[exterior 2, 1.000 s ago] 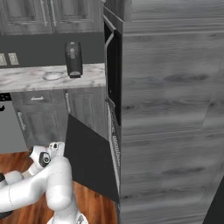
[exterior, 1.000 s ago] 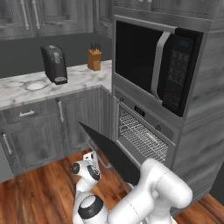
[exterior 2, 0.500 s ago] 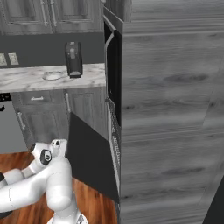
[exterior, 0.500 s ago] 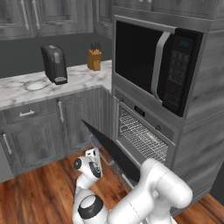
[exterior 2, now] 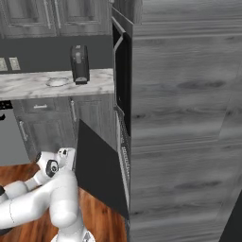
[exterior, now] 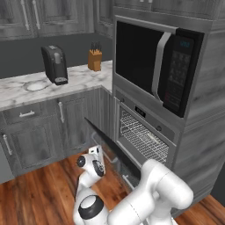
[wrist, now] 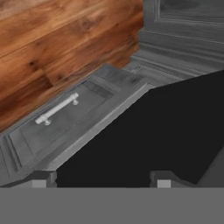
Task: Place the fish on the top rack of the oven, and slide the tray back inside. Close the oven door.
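The oven [exterior: 147,132] sits under the microwave, and its top rack [exterior: 145,139], a silver wire grid, lies inside the mouth. The fish is hidden. The oven door [exterior: 107,145] is a black panel that stands partly raised, slanting out toward the floor. It is also in the right base view as the oven door [exterior 2: 99,170]. My gripper [exterior: 97,150] is low at the door's outer face, near its upper edge, and appears again as the gripper [exterior 2: 71,155]. In the hand view the gripper [wrist: 103,181] is open, with the black oven door [wrist: 153,140] right in front of the tips.
A black microwave [exterior: 154,57] is above the oven. A coffee machine [exterior: 55,65] and a knife block [exterior: 94,61] stand on the marble counter [exterior: 26,90]. Grey lower cabinets [exterior: 39,132] and a drawer with a silver handle [wrist: 57,108] border the wood floor [exterior: 39,193].
The oven door has swung a little further up toward the oven. My hand has followed it up and toward the oven, and the fingers have narrowed somewhat.
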You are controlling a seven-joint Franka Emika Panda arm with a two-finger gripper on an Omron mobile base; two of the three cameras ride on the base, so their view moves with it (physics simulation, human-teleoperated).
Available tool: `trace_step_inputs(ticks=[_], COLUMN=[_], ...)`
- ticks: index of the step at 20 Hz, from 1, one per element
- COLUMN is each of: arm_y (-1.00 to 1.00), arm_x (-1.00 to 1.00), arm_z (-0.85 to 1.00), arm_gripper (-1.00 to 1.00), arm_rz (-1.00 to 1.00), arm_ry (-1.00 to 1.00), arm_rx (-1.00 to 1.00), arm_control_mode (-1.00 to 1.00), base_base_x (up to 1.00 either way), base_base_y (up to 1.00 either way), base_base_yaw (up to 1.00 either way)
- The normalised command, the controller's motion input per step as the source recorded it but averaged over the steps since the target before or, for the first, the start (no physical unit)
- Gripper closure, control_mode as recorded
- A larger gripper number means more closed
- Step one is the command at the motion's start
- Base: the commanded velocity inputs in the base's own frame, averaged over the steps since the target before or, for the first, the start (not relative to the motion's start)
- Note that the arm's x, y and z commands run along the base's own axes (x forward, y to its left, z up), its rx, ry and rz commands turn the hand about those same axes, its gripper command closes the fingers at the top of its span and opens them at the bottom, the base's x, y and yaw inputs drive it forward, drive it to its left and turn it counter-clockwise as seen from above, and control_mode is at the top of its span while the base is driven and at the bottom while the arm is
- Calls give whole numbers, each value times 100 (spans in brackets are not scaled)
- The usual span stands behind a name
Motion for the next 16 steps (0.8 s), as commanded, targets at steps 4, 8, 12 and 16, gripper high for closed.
trace_step_inputs(ticks=[4,8,12,16], arm_y=[-100,-100,-100,-100], arm_x=[3,4,14,23], arm_z=[-67,-90,-100,-100], arm_gripper=[-100,-100,-100,-100], arm_rz=[-6,-8,-9,-6], arm_ry=[0,0,-1,-7], arm_rx=[0,4,8,9], arm_control_mode=[-100,-100,-100,-100], base_base_x=[0,0,0,0], base_base_y=[0,0,0,0], base_base_yaw=[0,0,0,0])
